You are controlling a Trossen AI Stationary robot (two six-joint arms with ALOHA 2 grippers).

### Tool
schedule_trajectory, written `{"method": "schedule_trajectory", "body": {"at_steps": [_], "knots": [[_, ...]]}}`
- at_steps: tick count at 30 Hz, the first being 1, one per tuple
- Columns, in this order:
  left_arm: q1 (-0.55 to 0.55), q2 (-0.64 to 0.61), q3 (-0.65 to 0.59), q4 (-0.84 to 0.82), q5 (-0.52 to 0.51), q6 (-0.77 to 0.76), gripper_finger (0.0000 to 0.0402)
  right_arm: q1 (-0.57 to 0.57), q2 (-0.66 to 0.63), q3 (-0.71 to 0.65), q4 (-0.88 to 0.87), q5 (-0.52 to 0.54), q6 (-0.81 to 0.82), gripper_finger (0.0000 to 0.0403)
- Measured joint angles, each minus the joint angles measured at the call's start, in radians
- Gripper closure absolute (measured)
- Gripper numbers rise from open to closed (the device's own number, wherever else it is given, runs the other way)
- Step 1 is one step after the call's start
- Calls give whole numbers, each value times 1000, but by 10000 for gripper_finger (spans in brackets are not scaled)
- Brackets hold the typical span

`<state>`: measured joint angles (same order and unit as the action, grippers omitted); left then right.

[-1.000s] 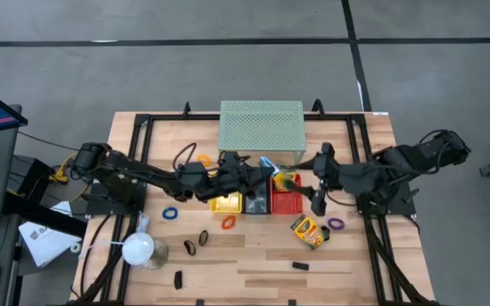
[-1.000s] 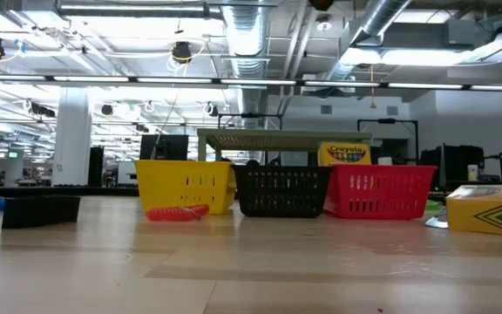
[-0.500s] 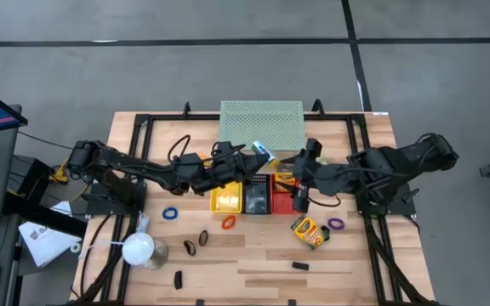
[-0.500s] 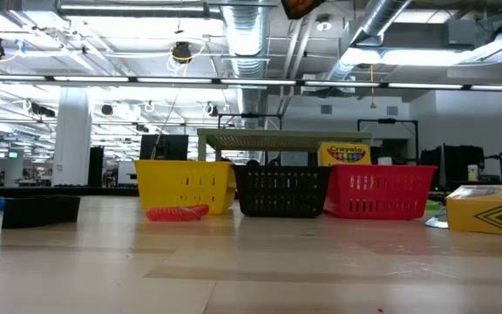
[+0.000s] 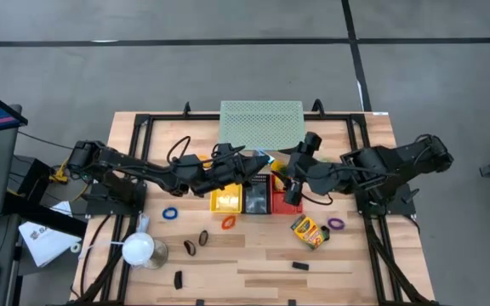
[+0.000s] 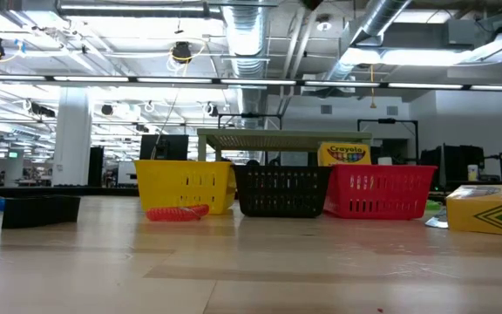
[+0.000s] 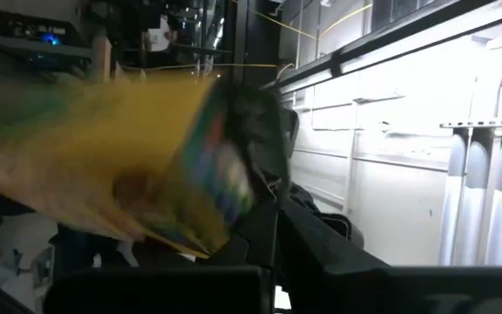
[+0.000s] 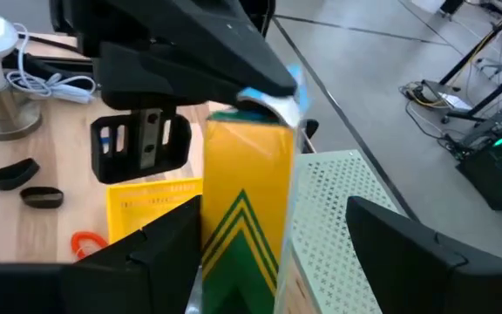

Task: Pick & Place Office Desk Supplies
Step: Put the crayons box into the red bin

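My left gripper (image 5: 256,161) reaches in from the table's left and is shut on a yellow-green crayon box (image 8: 244,218), held in the air over the three small baskets. My right gripper (image 8: 273,262) comes from the table's right and is open. One of its fingers stands on each side of the box's lower part; I see a gap on the shelf side and cannot tell about the other. Another crayon box (image 5: 310,231) lies flat on the table. A third (image 6: 345,154) stands in the red basket (image 5: 282,202). My left gripper holds the crayon box by its upper end (image 8: 264,109), with the dark fingers closed over it from the table's left. The box hangs upright below them, clear of the baskets. The left wrist view shows the box only as a yellow blur (image 7: 146,157).
The yellow (image 5: 226,201), black (image 5: 256,198) and red baskets stand in a row before the pale green mesh shelf (image 5: 260,123). Blue (image 5: 170,212), orange (image 5: 228,223) and purple (image 5: 336,223) rings, black clips (image 5: 299,266) and a white lamp (image 5: 139,248) lie nearer.
My right gripper has moved toward the table's left, up to the crayon box in my left gripper. It has turned at the wrist and stayed open.
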<state>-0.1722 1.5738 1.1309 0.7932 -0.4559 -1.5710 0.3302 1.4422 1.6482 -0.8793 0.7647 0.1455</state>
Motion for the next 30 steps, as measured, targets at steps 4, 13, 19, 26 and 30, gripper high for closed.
{"method": "schedule_trajectory", "body": {"at_steps": [4,13,19,26,30], "knots": [[1,0,0,2,-7,-7,401,-13,2,0,2,2,0,132],[1,0,0,10,-7,-8,401,-37,49,-1,9,-6,-23,132],[0,0,0,18,-7,-8,401,-37,50,-1,36,2,-26,142],[0,0,0,24,-7,-7,401,-36,50,-1,36,-5,-28,212],[0,0,0,29,-7,-5,401,-30,50,-1,51,-8,-57,265]]}}
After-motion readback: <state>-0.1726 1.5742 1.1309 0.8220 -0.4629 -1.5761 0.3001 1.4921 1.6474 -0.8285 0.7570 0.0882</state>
